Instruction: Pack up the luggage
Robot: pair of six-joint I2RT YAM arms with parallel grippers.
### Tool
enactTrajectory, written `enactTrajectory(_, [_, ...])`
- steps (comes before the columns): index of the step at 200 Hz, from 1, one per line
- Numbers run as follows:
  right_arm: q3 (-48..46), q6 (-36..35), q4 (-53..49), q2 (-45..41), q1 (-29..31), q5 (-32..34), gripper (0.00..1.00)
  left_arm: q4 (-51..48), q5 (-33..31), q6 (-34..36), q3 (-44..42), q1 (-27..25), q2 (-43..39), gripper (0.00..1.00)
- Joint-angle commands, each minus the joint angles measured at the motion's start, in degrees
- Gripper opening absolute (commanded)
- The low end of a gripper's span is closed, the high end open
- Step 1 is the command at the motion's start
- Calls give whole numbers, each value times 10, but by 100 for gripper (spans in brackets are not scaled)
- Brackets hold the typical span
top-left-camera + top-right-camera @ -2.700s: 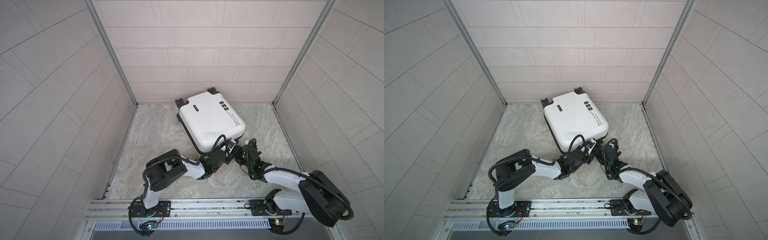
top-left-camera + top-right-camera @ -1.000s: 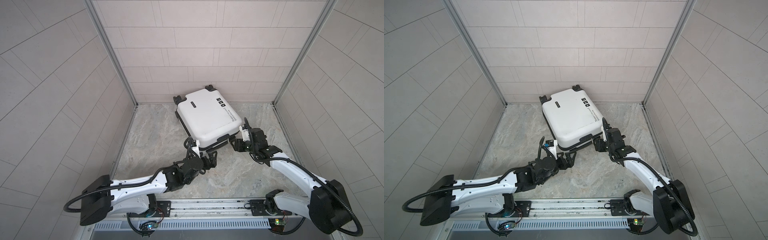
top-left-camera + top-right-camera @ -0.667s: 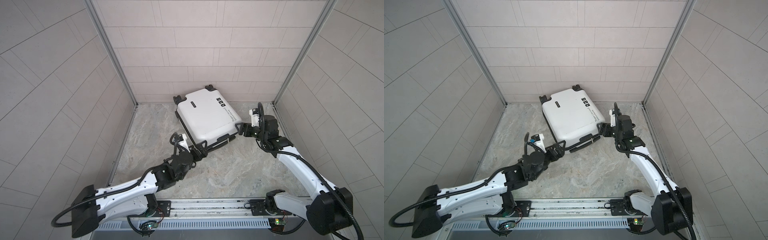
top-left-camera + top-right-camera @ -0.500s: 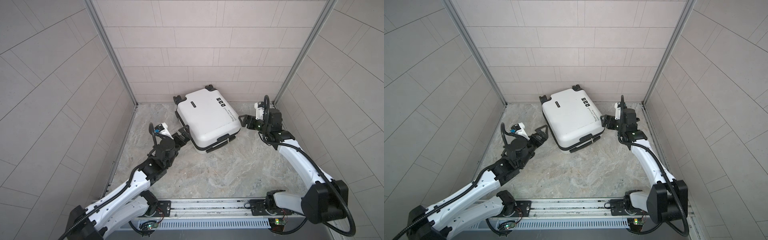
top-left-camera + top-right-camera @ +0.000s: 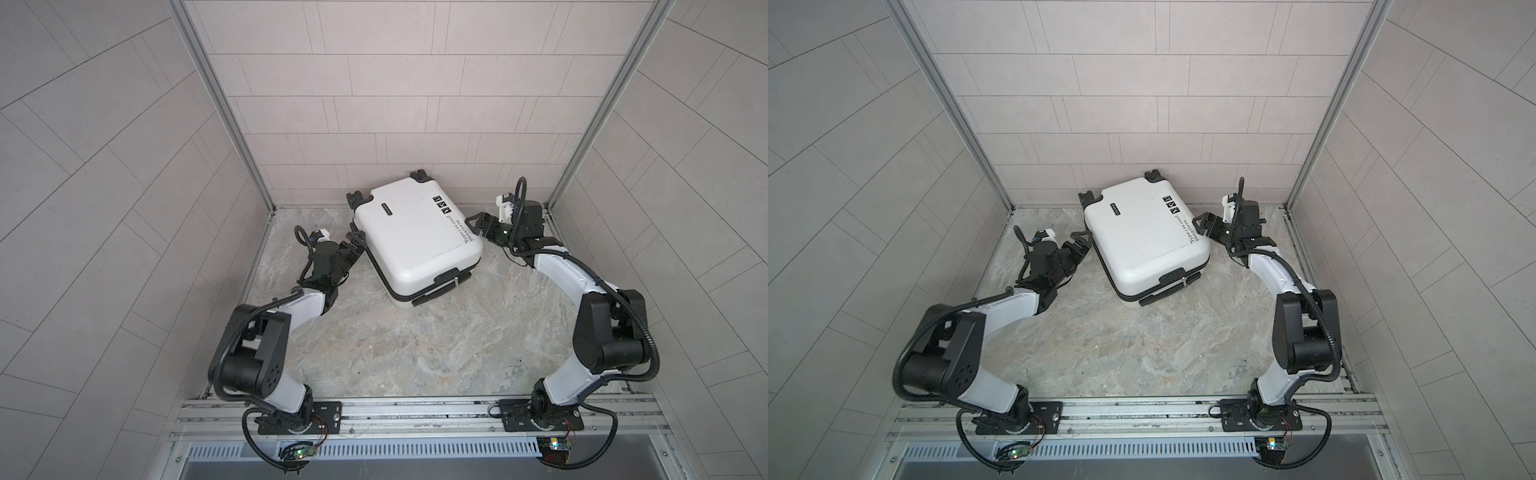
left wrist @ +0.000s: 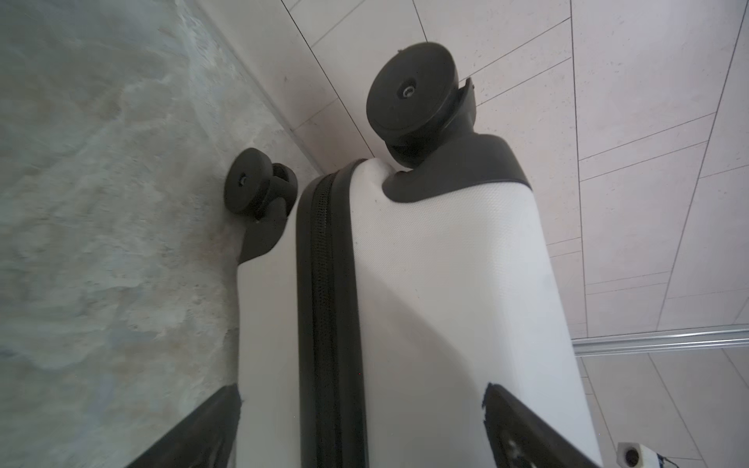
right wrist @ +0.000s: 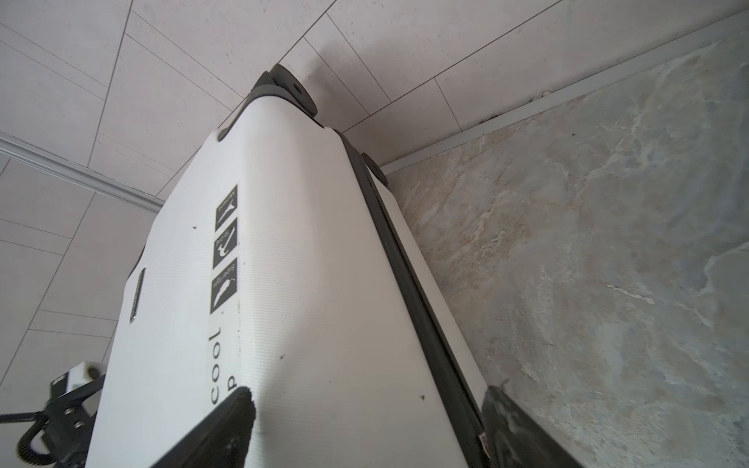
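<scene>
Fingers (image 6: 210,441) cropped, both wrist cams; luggage (image 5: 411,237) shut (contents unseen).

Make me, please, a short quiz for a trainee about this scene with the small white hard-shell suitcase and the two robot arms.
1. True or false: the small white hard-shell suitcase lies open on the grey marbled floor.
2. Which way do its black wheels point? A: toward the tiled back wall. B: toward the arm bases. C: straight up.
3. In one word each, how do the jaws of the left gripper and of the right gripper stand?

Key
1. False: it lies closed.
2. A.
3. Open and open, with one gripper at each side of the suitcase.
</scene>
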Motion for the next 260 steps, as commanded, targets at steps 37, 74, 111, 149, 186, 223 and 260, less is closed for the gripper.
enactTrajectory(37, [-25, 12, 28, -12, 17, -33, 89, 205, 72, -42, 76, -10, 96, 100])
enactTrajectory(74, [-59, 13, 31, -35, 24, -30, 88, 180, 101, -31, 124, -17, 128, 100])
enactTrajectory(111, [-95, 13, 26, -78, 27, -22, 88, 168, 121, -32, 169, -20, 168, 100])
enactTrajectory(149, [-130, 2, -2, -132, 28, 3, 88, 136, 138, -17, 227, -29, 200, 100])
enactTrajectory(186, [-141, -25, -60, -170, 27, 43, 88, 89, 146, 12, 279, -41, 220, 100])
enactTrajectory(223, [-116, -51, -143, -186, 3, 91, 87, 38, 114, 49, 262, -41, 188, 99])
enactTrajectory(260, [-105, -70, -187, -222, -20, 116, 86, -63, 3, 114, 156, -44, 37, 98])
